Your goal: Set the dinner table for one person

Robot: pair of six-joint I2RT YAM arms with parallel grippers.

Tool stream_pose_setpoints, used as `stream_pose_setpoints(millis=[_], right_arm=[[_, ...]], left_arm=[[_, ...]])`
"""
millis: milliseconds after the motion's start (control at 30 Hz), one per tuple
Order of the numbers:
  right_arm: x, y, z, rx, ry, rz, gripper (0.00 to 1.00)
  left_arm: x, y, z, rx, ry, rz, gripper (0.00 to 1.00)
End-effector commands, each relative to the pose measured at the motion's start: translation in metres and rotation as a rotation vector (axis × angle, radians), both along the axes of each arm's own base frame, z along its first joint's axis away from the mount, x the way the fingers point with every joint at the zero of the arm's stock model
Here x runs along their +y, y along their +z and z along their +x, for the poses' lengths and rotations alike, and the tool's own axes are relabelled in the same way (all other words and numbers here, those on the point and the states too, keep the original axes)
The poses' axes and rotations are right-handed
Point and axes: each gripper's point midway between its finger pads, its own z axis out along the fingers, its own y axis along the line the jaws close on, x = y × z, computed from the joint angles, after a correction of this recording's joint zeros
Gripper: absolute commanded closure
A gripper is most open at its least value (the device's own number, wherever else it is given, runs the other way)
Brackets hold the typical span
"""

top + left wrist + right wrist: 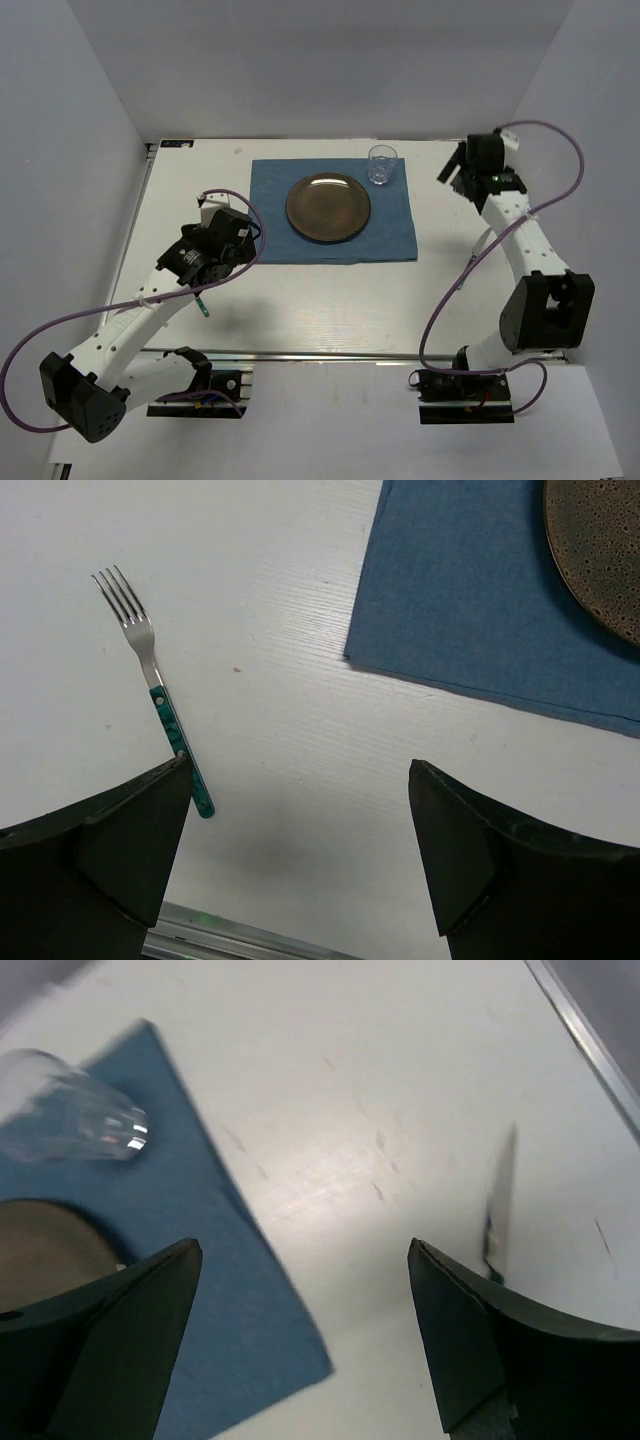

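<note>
The white dinner table (330, 300) carries a blue placemat (335, 210) with a brown speckled plate (328, 207) in its middle and a clear glass (381, 165) on its far right corner. Left of the mat lies a fork (152, 680) with a green handle, tines pointing away; in the top view only its handle end (203, 305) shows. My left gripper (300, 770) hangs open over bare table just right of that handle. My right gripper (303, 1247) hovers open over bare table right of the mat, empty. A blurred knife (497, 1210) lies to its right.
The metal rail (230, 938) of the table's front edge runs close behind my left gripper. White walls close in the table on three sides. Purple cables loop beside both arms.
</note>
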Motion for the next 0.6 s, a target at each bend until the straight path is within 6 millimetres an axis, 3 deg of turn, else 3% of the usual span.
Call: stream_pose_setpoints(millis=[0,33,100,133,267,567], right_arm=[[-0.027,-0.071,-0.045,0.161,-0.191,0.004,0.11],[-0.036,-0.096,-0.065,0.209,-0.259,0.012,0.11],[-0.036,-0.108,-0.079,0.217,-0.277,0.043,0.11],[-0.036,-0.128,-0.094,0.259,-0.286,0.053,0.11],[-0.033,-0.145,-0.110,0.270,-0.279,0.080,0.12],[-0.057,-0.180,-0.128,0.393,-0.379,0.021,0.11]], left_arm=[[0.000,0.004,0.001,-0.015,-0.001,-0.014,0.02],[-0.001,0.004,0.000,-0.014,-0.005,-0.017,0.02],[-0.003,0.005,0.000,-0.018,-0.018,-0.026,0.02],[-0.003,0.005,0.000,-0.018,-0.018,-0.026,0.02],[-0.001,0.011,-0.002,-0.040,-0.017,-0.036,0.02],[-0.003,0.016,-0.004,-0.059,-0.032,-0.049,0.02]])
